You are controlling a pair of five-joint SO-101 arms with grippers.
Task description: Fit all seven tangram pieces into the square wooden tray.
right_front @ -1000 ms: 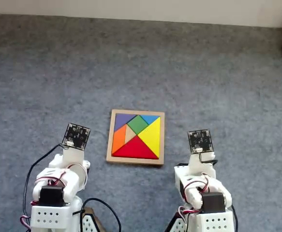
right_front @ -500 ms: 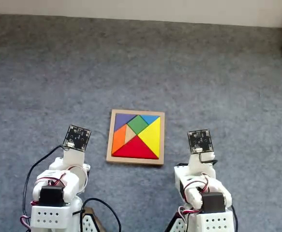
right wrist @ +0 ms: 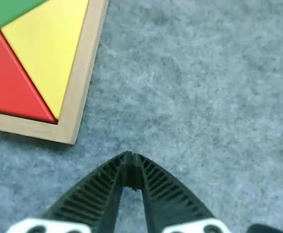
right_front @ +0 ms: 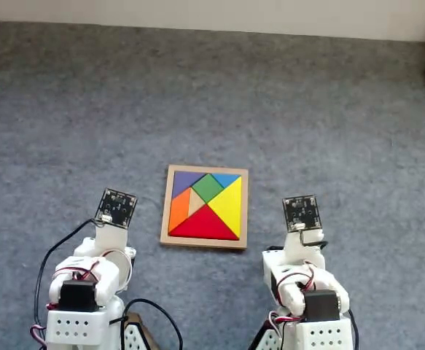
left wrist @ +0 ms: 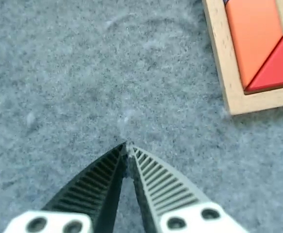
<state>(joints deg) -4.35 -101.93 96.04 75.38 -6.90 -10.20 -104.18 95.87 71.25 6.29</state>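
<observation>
The square wooden tray (right_front: 164,219) lies on the grey carpet between the two arms, filled edge to edge with coloured tangram pieces: a red triangle (right_front: 203,224), yellow triangle (right_front: 230,204), orange piece (right_front: 179,210), green piece (right_front: 208,187), purple piece (right_front: 184,180), blue piece (right_front: 227,179) and a small tan triangle (right_front: 196,205). My left gripper (left wrist: 127,147) is shut over bare carpet, with the tray's corner (left wrist: 228,82) off to one side. Over the carpet beside the tray's other near corner (right wrist: 78,107), my right gripper (right wrist: 130,156) is shut and holds nothing.
Grey carpet (right_front: 270,102) spreads on all sides of the tray. A pale wall strip (right_front: 212,14) runs along the far edge. Both arm bases (right_front: 81,306) (right_front: 307,306) sit at the near edge with loose cables.
The left arm has drawn back slightly toward its base. The right arm and the tray have not moved.
</observation>
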